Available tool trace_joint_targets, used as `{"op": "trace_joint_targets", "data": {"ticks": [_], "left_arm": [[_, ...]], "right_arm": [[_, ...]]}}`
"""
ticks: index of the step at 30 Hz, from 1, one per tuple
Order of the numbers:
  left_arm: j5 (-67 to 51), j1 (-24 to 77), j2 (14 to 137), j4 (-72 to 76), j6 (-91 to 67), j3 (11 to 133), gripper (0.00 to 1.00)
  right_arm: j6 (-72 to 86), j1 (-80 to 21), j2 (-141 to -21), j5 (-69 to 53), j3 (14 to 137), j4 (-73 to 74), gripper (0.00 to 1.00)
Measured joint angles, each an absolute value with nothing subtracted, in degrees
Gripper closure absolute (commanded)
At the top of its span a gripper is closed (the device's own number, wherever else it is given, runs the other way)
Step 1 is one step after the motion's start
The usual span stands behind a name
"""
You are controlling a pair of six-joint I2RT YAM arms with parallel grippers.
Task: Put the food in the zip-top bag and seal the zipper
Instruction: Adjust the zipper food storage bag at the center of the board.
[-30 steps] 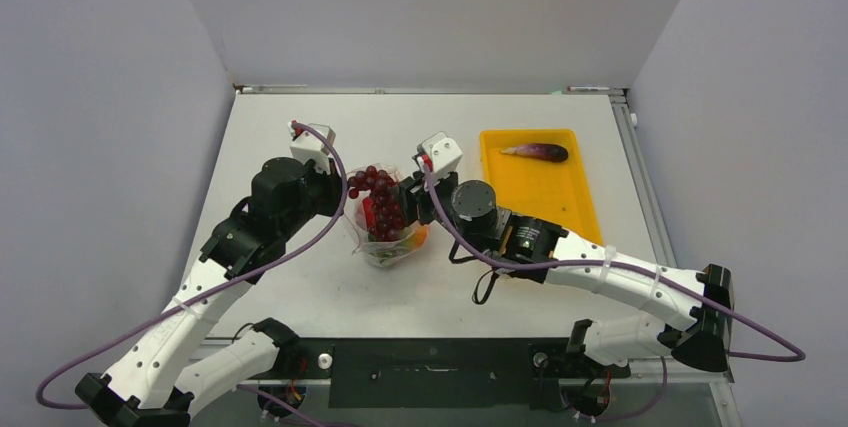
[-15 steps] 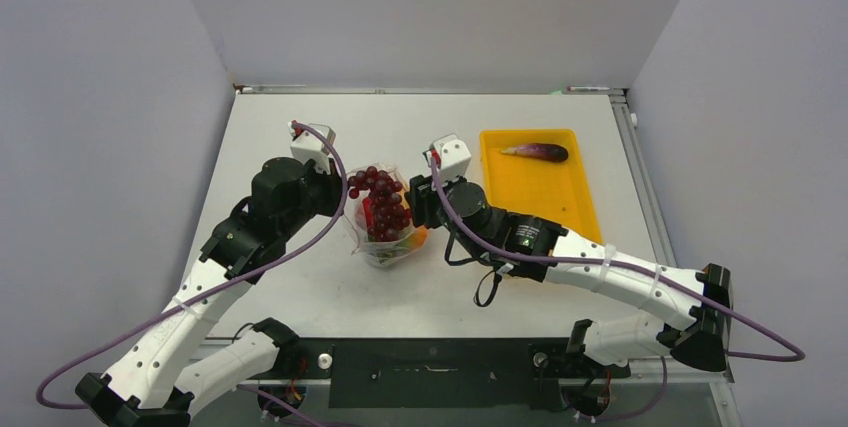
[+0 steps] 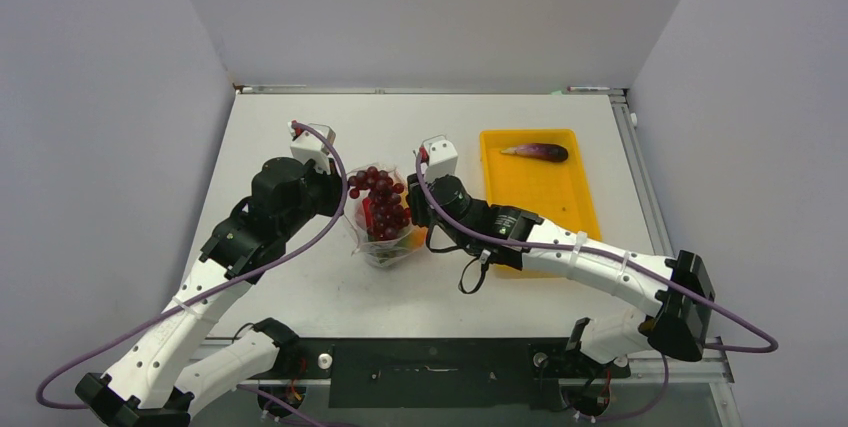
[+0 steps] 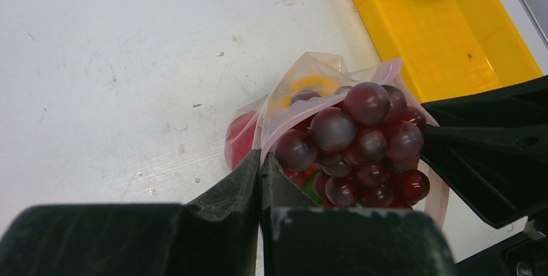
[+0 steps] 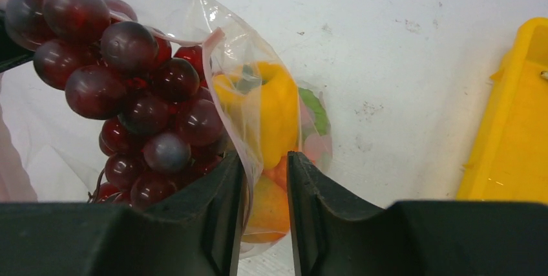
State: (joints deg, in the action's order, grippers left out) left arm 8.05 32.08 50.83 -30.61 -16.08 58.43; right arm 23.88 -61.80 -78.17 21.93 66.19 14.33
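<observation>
The clear zip-top bag [image 3: 385,242] stands open at mid table, its pinkish zipper rim [image 4: 381,69] spread wide. The dark red grape bunch [image 3: 380,202] sits in the mouth, sticking out above the rim [image 4: 358,137]. A yellow-orange bell pepper [image 5: 271,108] and orange and green pieces lie lower inside. My left gripper [image 3: 345,197] is shut on the bag's left mouth edge [image 4: 260,159]. My right gripper [image 3: 412,209] straddles the right mouth edge [image 5: 265,159], its jaws narrowly apart with the film against the left finger. The dark purple eggplant [image 3: 540,152] lies in the yellow tray.
The yellow tray [image 3: 545,212] sits right of the bag, close behind my right forearm; it also shows in the left wrist view [image 4: 446,43] and the right wrist view [image 5: 510,134]. Grey walls enclose the table on three sides.
My right wrist has rolled and shifted slightly left toward the bag's right edge, and its forearm has dropped lower. The left arm, bag and grapes have stayed put.
</observation>
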Motion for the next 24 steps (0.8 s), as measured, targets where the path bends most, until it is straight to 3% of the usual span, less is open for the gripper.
{"op": "trace_joint_targets", "data": {"ticks": [5,24], "left_arm": [[7.84,32.08,50.83,-30.61,-16.08,58.43,1.00],[7.68,32.08,51.16,-31.97,-16.05,59.48,1.00]], "right_arm": [[24.97,-59.75,-78.87,19.90,66.19,14.57,0.94],[21.02,-59.24,-75.40,19.25,72.75,18.11,0.95]]}}
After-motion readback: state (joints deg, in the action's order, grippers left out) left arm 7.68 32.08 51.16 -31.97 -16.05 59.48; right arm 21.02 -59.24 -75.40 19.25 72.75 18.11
